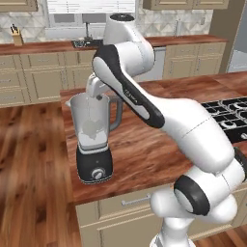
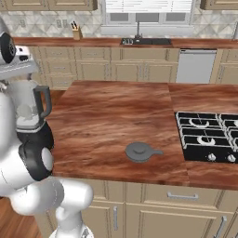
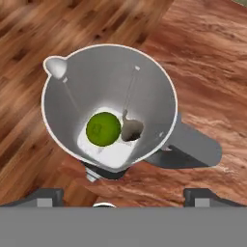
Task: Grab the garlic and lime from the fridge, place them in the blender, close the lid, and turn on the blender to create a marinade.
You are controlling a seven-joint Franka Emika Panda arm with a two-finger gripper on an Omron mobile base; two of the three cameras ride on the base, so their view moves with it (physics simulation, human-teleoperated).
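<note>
- The gripper (image 3: pixel 123 195) hangs straight above the open mouth of the blender (image 1: pixel 94 132); its two tips stand wide apart at either side of the hand view, with nothing between them
- Down in the jug lie the lime (image 3: pixel 103 129) and, just beside it and touching or nearly so, the pale garlic (image 3: pixel 131 129); both rest on the bottom, so I'd judge the fetching done and the capping still to come
- The jug stands near the corner of the island counter (image 2: pixel 116 121), close to the edge by the floor; a careless lift or sideways swing of the hand could, I think, catch the rim or the dark side handle (image 3: pixel 185 147) and nudge the whole thing toward that edge
- The lid (image 2: pixel 141 151) lies flat on the counter well apart from the jug, toward the stove (image 2: pixel 208 136); it is low and thin with only a small knob to pinch, so a grab may slip or skid it along the wood; set down crooked, it might not seat, and running the motor then would risk a splash
- The silver dial (image 1: pixel 98 174) sits low on the black base; pushing instead of turning it could shove the base
- Writing: there is small dark lettering along the arm's forearm, too small for me to read; nothing legible on the blender or on the far cabinets
</note>
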